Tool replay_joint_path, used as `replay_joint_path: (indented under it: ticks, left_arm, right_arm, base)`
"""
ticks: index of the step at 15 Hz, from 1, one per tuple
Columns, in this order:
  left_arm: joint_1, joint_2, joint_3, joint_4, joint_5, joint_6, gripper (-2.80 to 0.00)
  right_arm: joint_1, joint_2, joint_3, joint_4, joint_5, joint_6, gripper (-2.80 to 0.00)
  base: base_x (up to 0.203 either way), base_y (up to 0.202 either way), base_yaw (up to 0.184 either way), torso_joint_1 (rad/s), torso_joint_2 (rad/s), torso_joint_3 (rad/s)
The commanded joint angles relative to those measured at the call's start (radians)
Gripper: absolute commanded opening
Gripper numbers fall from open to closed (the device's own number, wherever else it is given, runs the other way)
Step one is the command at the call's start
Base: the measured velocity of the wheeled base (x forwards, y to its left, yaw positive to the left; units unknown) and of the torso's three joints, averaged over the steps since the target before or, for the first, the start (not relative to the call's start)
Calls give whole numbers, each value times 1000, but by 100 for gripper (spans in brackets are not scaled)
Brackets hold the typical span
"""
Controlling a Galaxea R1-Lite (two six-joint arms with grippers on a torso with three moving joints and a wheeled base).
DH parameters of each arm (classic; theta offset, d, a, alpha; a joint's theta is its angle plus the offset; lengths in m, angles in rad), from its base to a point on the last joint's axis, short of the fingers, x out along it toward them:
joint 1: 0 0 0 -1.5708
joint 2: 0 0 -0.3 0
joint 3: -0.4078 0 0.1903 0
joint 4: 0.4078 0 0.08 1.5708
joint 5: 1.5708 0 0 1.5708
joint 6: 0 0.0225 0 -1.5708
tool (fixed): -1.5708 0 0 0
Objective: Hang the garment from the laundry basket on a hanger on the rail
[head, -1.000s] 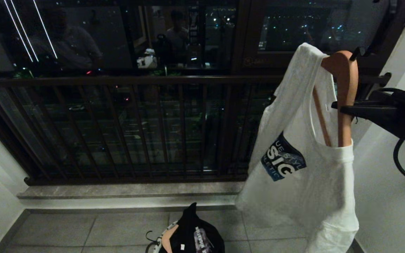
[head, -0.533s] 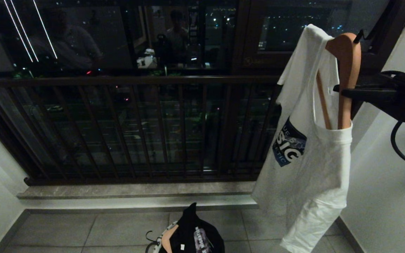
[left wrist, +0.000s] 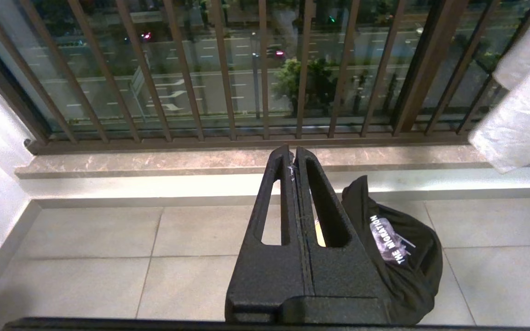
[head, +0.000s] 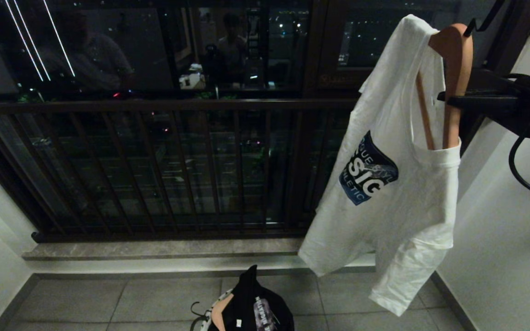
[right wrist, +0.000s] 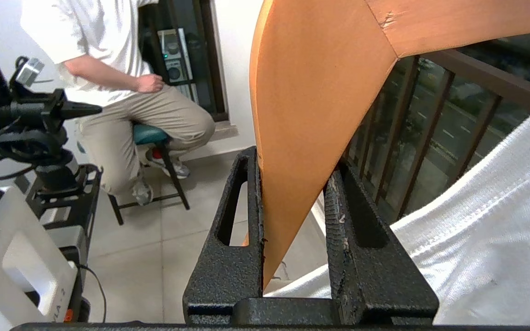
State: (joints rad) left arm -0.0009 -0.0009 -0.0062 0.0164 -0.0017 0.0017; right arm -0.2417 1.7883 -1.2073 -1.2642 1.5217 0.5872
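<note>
On the tiled floor at the near edge of the head view, the laundry basket (head: 210, 317) sits with a black garment (head: 253, 305) heaped over it. Above it the left gripper (left wrist: 295, 158) hangs with its jaws pressed together, holding nothing. Up at the right, the right gripper (head: 449, 98) has its jaws clamped on one arm of a wooden hanger (head: 451, 69); a white T-shirt (head: 389, 184) drapes from it, clear of the floor. Beyond runs the dark balcony railing (head: 164, 105)
</note>
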Motion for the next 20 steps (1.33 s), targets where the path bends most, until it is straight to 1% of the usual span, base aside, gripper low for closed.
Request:
replay_joint_path:
  ticks: [1,10,18,20]
  left_arm:
    - [0,1,0,0,1,0,-280]
    - [0,1,0,-1,0,1,-280]
    - [1,1,0,0,2,0,-280]
    - [0,1,0,0,2,0,-280]
  right_arm:
    - [-2,18,-30,2,8,3,-280]
    - [-3,145,-185,32,8,3,-280]
    - [-2,235,-348,143,8,3,-280]
    - [-1,246,-368,161,8,3,-280]
  base:
    - [0,0,0,0,0,0]
    - [0,0,0,0,0,0]
    - [0,0,0,0,0,0]
    - [0,0,0,0,0,0]
